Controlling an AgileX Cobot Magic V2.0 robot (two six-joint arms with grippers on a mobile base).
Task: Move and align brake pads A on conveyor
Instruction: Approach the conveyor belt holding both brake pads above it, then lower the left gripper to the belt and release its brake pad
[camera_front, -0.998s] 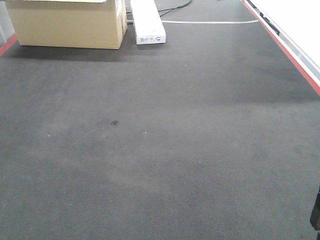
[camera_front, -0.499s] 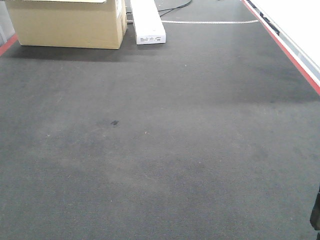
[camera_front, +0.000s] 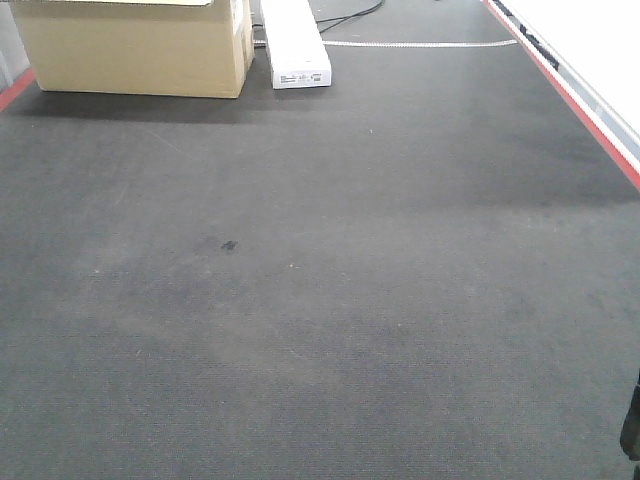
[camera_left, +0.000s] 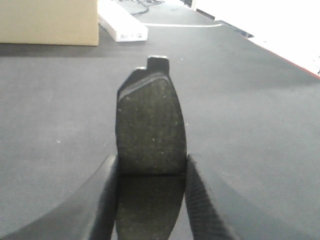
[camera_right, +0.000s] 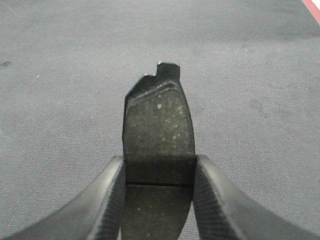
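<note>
In the front view, the conveyor shows no pads. A cardboard box and a white carton sit at its far end. The carton's end label has small print that we cannot read.

In the left wrist view, the left end effector is clamped on the left brake pad by its side edges, holding it out over the belt.

In the right wrist view, the right end effector grips the right brake pad the same way. Neither pad shows any marking.

We judge the risks to be these: each grip sits on narrow edges near the pad's middle, so a pad could pivot or slip. Released too high, it could land skewed. With no pad already laid down as a reference, the two could end up out of line.
</note>
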